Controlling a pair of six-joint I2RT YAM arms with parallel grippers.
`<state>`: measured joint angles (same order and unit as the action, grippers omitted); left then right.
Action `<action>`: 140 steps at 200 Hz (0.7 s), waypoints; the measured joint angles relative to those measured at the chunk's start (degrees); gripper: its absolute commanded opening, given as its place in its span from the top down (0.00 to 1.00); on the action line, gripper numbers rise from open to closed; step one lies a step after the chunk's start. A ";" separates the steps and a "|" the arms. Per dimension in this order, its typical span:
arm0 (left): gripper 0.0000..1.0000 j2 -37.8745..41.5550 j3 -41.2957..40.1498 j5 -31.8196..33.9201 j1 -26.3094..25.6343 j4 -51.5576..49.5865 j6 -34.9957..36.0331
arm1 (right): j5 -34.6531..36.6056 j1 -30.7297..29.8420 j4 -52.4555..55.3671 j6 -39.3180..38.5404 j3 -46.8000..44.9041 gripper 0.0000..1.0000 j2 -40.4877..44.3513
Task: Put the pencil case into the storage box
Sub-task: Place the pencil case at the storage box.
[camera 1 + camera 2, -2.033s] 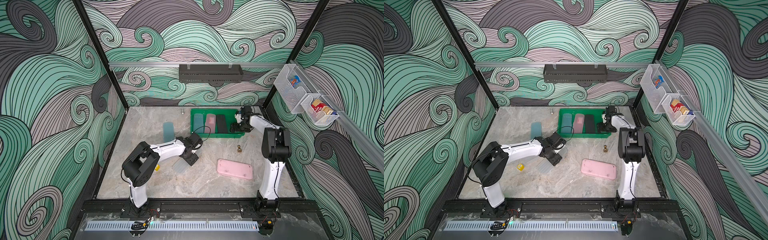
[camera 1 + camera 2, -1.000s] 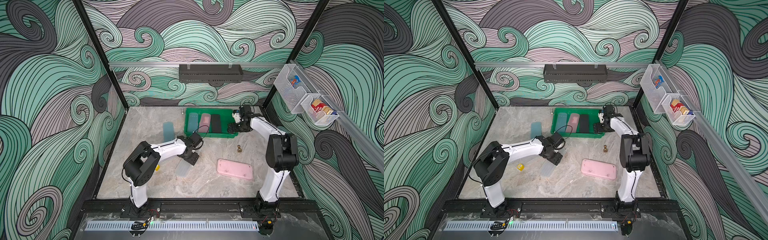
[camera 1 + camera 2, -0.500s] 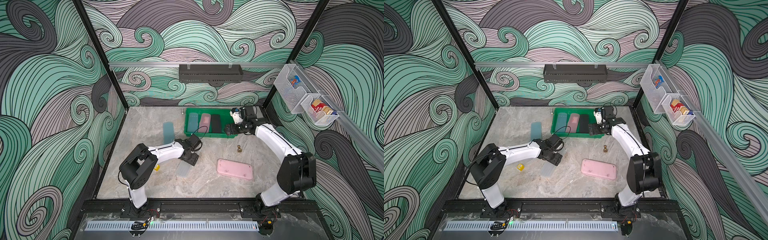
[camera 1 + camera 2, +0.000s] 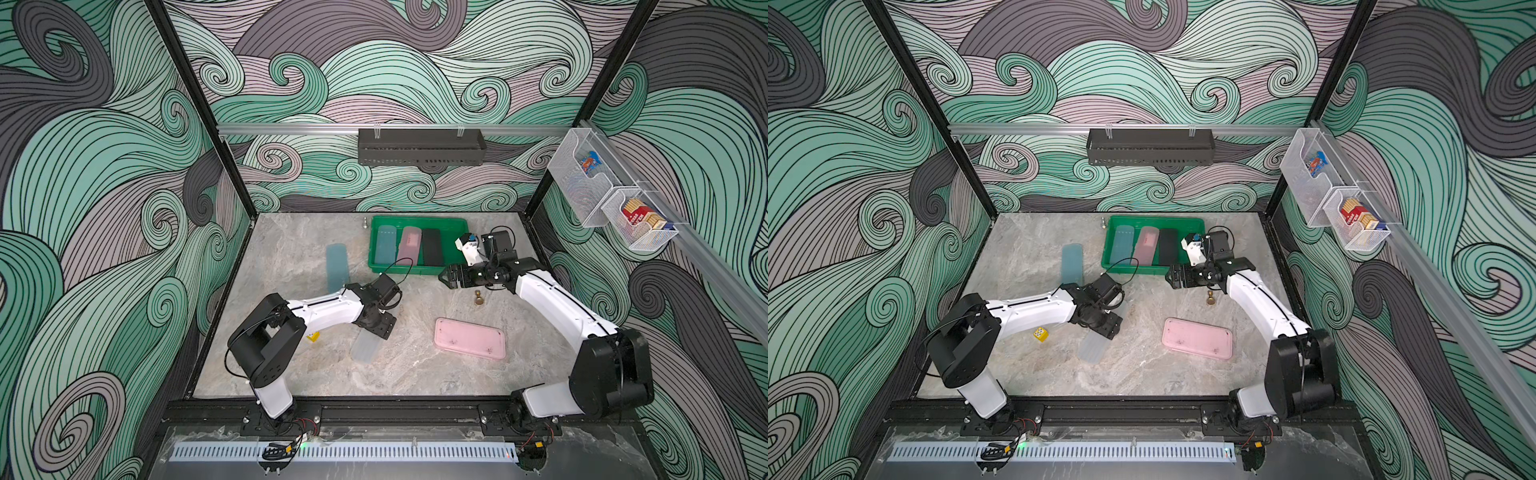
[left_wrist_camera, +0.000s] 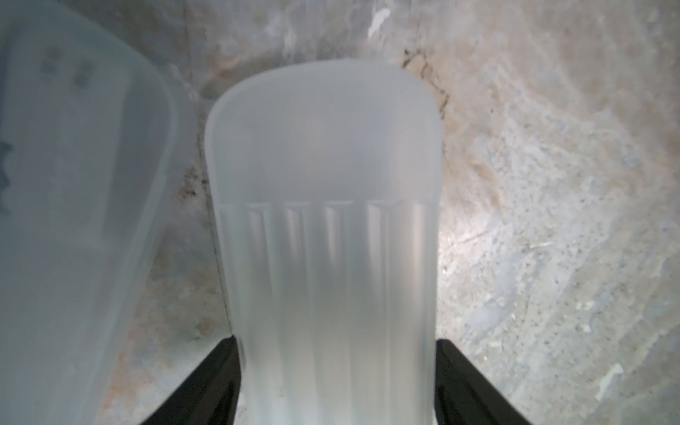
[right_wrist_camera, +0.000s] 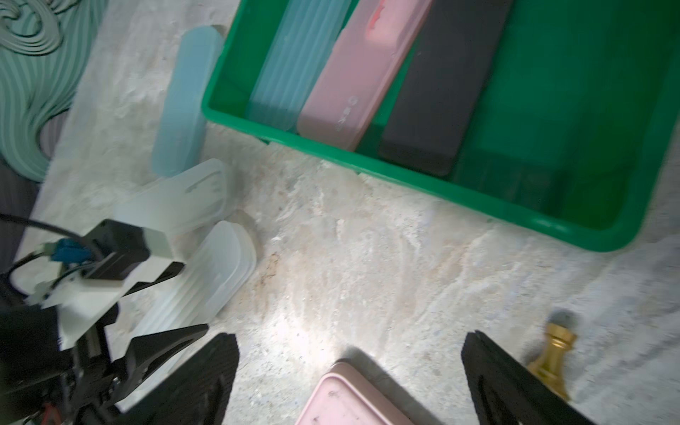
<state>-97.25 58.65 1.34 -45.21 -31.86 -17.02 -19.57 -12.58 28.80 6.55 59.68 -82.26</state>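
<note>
Three cases (image 4: 409,245) in storage box (image 4: 419,219) — my left gripper (image 5: 336,342) pinches the frosted pencil case (image 5: 323,147), not yet boxed — right gripper (image 6: 349,336) spread, empty

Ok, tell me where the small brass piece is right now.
In both top views the small brass piece stands right of centre on the table, between the green storage box and the flat pink case.

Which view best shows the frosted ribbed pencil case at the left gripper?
The left wrist view: the frosted pencil case fills the frame, ribs plain, the left gripper closed on its sides. Both top views show only its end poking out from under the gripper. The right wrist view shows it blurred, partly behind that gripper.
</note>
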 measured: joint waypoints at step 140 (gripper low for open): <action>0.54 8.04 -1.29 -2.19 -0.74 -1.46 -0.20 | -16.04 -12.35 -26.60 17.42 -16.81 0.09 -2.51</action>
<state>-89.21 57.36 -0.84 -45.95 -33.32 -17.21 -35.62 -24.93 2.20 23.97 42.87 -84.77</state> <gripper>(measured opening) 0.774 0.913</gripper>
